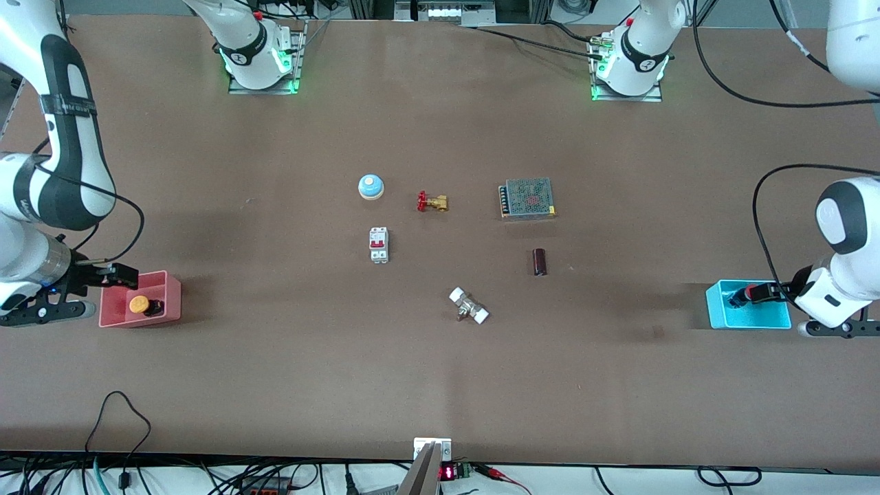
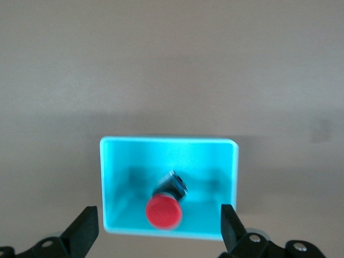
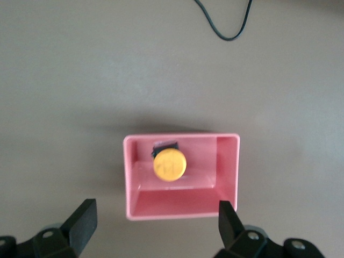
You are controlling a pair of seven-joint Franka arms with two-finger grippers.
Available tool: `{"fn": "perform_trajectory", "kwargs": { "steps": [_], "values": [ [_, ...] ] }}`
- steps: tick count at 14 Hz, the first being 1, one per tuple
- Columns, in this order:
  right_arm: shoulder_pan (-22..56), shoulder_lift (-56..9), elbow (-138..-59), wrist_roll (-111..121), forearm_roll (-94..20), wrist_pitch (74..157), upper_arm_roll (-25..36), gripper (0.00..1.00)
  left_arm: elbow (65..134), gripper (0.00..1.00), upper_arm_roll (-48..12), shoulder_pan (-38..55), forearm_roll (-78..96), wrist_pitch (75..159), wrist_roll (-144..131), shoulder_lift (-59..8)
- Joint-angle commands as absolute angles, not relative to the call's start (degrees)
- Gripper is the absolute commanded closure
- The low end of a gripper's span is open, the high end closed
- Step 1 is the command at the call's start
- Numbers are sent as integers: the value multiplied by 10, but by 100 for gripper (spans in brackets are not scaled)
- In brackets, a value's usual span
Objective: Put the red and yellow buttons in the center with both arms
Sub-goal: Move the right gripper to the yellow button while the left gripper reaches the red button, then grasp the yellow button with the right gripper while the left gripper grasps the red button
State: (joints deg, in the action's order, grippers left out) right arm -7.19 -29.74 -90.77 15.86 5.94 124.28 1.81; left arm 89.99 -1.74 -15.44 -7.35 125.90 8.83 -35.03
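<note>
The red button [image 1: 742, 295] lies tilted in the cyan tray [image 1: 718, 313] at the left arm's end of the table; it also shows in the left wrist view [image 2: 164, 210]. My left gripper [image 1: 828, 328] [image 2: 160, 226] is open and empty, up over that tray's outer edge. The yellow button [image 1: 139, 304] [image 3: 169, 164] stands in the pink tray [image 1: 172, 292] at the right arm's end. My right gripper [image 1: 104, 287] [image 3: 157, 223] is open and empty, up over that tray's outer edge. The brown center [image 1: 440, 258] of the table holds neither button.
In the middle lie a pale-blue dome [image 1: 370, 186], a brass valve [image 1: 432, 202], a white breaker [image 1: 379, 244], a meshed power supply [image 1: 527, 198], a dark cylinder [image 1: 540, 262] and a white-ended fitting [image 1: 469, 306]. A black cable [image 3: 223, 24] lies by the pink tray.
</note>
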Motion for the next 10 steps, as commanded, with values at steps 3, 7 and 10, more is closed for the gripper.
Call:
{"fn": "perform_trajectory", "kwargs": {
  "steps": [3,7,10],
  "values": [
    [-90,-298,-970,174,62,1352,11,0,911,0,-27,-176,-33,1274,120,-386],
    [-93,-316,-973,175,63,1383,11,0,920,0,-27,-176,-33,1281,120,-395],
    [-94,-331,-973,178,63,1395,11,0,923,11,-27,-179,-33,1281,121,-397]
  ]
}}
